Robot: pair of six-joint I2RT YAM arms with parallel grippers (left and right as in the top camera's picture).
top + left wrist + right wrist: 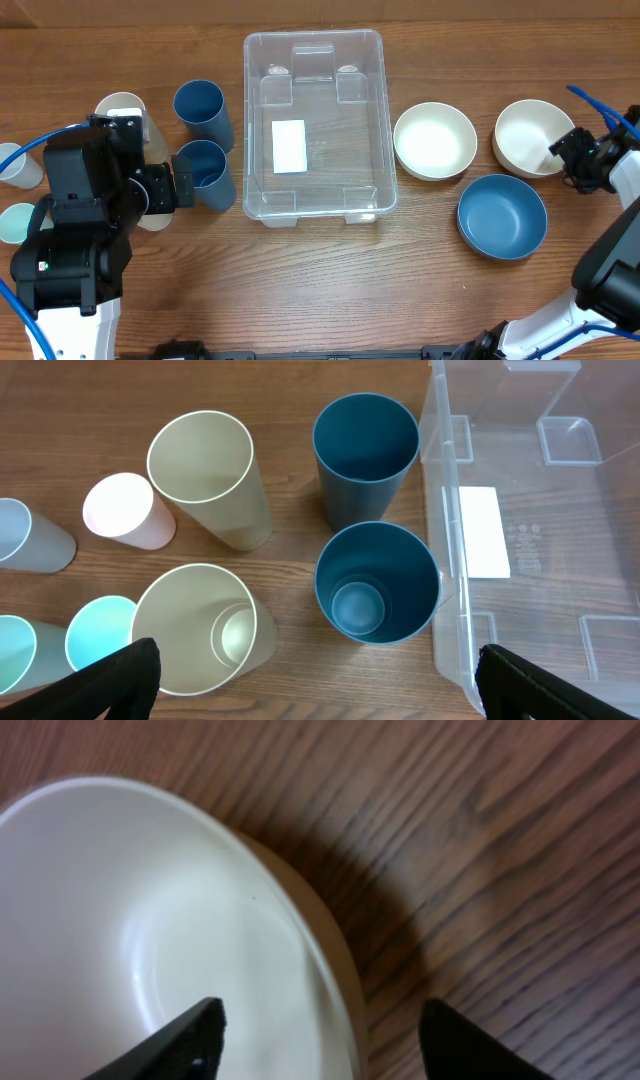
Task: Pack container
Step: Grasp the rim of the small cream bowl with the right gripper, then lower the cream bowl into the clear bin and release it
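**Task item.** The large clear rectangular plastic container [313, 125] stands upright at the middle of the wooden table [330, 290]. It holds nothing. Only a white rectangular label [289, 146] shows on its floor.

**Handling.** Judged from its thin transparent walls, the container is light, smooth and somewhat flexible, and it may slide if pushed. If it has to be moved, take hold of the rim on a long side. For packing it is probably best left in place and loaded from above.

**Other vessels.**
- Just left of the container stand two dark blue plastic cups [203, 113] [205, 172]. Both are upright and appear empty.
- Further left of the container are two cream plastic cups [208, 478] [200, 625] and some smaller pale cups.
- Right of the container lie a white round bowl [434, 140], a second white round bowl [530, 137] and a dark blue round bowl [502, 215]. All three are empty.

**Pincers.**
- The left pincer [186, 181] is spread wide. It sits left of the container, high above the cups, and pinches nothing.
- The right pincer [325, 1040] is spread. It straddles the rim of the second white bowl, the one furthest right of the container, with one finger inside and one outside. It has not yet closed on the rim.

**Caution.** The bowls look rigid and glossy, so a grip on the rim may slip.
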